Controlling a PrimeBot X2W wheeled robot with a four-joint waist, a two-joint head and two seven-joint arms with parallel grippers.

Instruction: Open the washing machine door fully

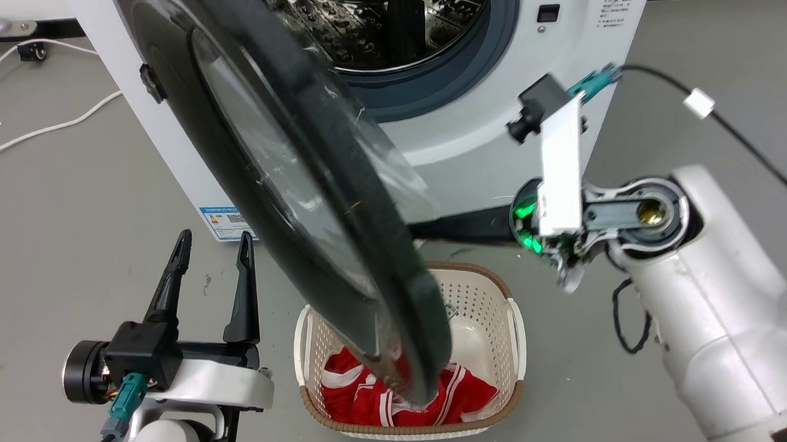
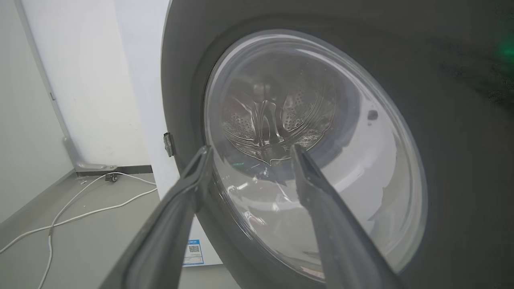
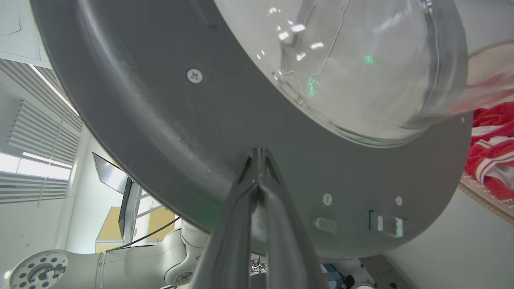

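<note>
The washing machine (image 1: 484,147) stands at the back, its steel drum (image 1: 388,16) showing. The washing machine door (image 1: 381,242) stands partly swung out, its edge toward me, hanging over the basket. My left gripper (image 1: 211,240) is open, on the floor side to the left of the door's outer face. In the left wrist view this gripper (image 2: 251,149) points at the door (image 2: 461,160) and its glass, with nothing between the fingers. My right gripper (image 3: 257,151) is shut, its tips against the grey inner face of the door (image 3: 160,120) below the glass bowl.
A white perforated basket (image 1: 500,289) with a red and white cloth (image 1: 370,393) sits on the floor under the door. White cables (image 1: 19,138) trail over the grey floor at the left. A blue label (image 1: 226,221) is on the machine's lower left corner.
</note>
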